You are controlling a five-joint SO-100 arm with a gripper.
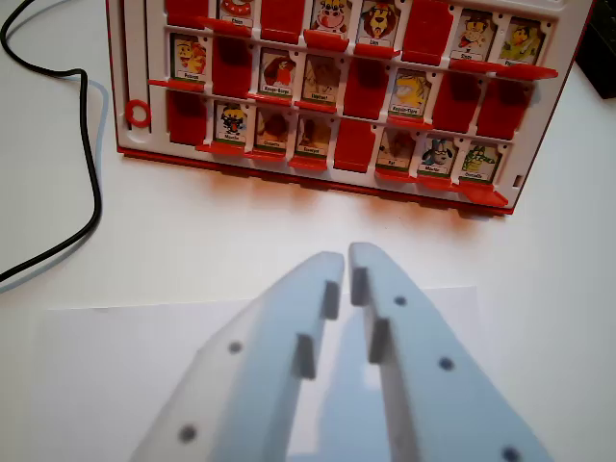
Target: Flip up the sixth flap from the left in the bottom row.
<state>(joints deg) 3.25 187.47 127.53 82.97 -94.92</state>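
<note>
A red flap-board game (144, 144) lies on the white table at the top of the wrist view, with three rows of flaps. In the bottom row, counted from the wrist view's left, the first slot (188, 117) and the fifth slot (354, 144) show plain red. The second, third and fourth flaps show picture cards. The sixth flap (397, 149) also shows a picture card, as do the seventh (438, 156) and eighth (478, 162). My gripper (346, 260) hangs below the board's front edge, roughly in line with the fifth slot. Its pale fingers are shut with nothing between them.
A black cable (91, 164) loops over the table at the wrist view's left. A white paper sheet (115, 366) lies under the gripper. A dark object (602, 72) sits at the right edge beside the board.
</note>
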